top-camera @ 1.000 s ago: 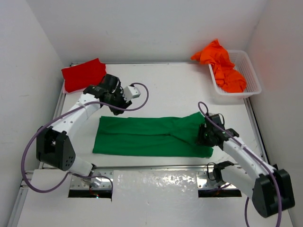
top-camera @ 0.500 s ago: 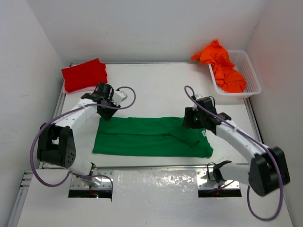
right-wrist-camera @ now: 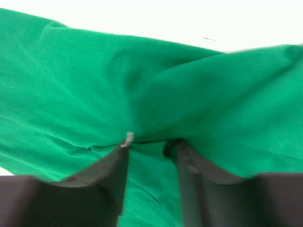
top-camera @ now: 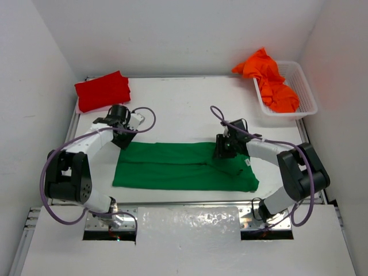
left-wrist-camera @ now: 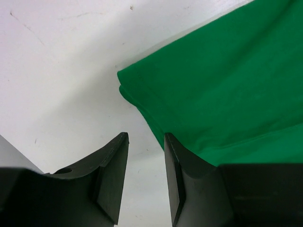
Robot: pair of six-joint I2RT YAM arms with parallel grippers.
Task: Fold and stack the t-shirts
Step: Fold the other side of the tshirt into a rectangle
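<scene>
This looks like a robotics lab test cell: a white tabletop [top-camera: 184, 103] boxed in by bare white walls [top-camera: 190, 34]. The left arm [top-camera: 86, 144] and right arm [top-camera: 267, 150], trailing purple cables [top-camera: 41, 172], are bolted at its near edge.

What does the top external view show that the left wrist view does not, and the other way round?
Only the top external view shows the folded bright red cloth t-shirt at the far left, the crumpled orange cloth t-shirt in the white plastic mesh basket, and the right gripper. Only the left wrist view shows the two layered edges at the corner of the green cloth t-shirt and bare surface between the open fingers. Both show that green t-shirt, the left gripper and the white table.
</scene>
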